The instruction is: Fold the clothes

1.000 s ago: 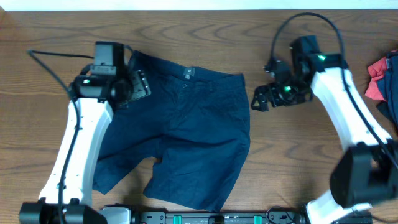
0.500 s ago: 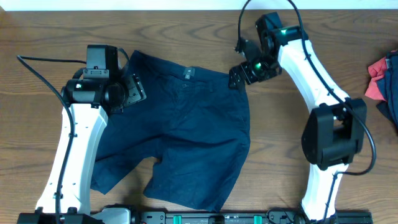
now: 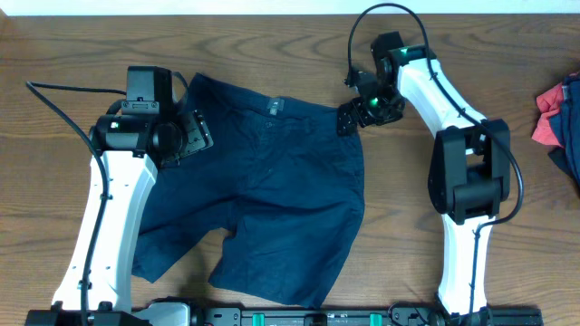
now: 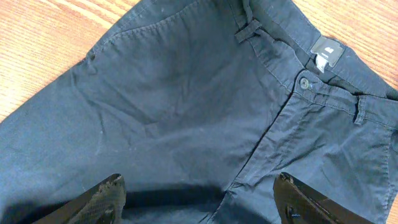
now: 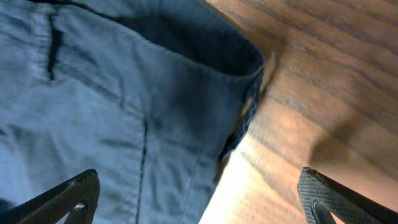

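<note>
Here, the clothes (image 3: 272, 199), a dark navy pair of shorts, lie spread flat on the wooden table (image 3: 399, 254) between the two arms. The waistband (image 4: 283, 56) is toward the far edge and the two legs point toward the robot's base.

The left gripper (image 3: 195, 134) hangs over the shorts' left hip, just below the waistband. Its jaws stand well apart. In the left wrist view both fingertips (image 4: 106, 196) show at the lower edge with only flat fabric spanning the space between them. They do not touch the cloth. Ahead of them lie the fly, its button (image 4: 304, 83) and a small dark label (image 4: 326, 48) inside the waistband. The left forearm covers part of the shorts' left leg in the overhead view.

The right gripper (image 3: 349, 118) sits at the opposite waistband corner, on the shorts' right edge. Its jaws are also spread wide and grip nothing. In the right wrist view one finger is over the navy fabric and the other over bare wood. The side edge and the open corner of the waistband run between them. Contact with the cloth cannot be judged there.

A separate heap of red and dark cloth (image 3: 560, 113) lies at the table's right edge, well apart from the shorts.
</note>
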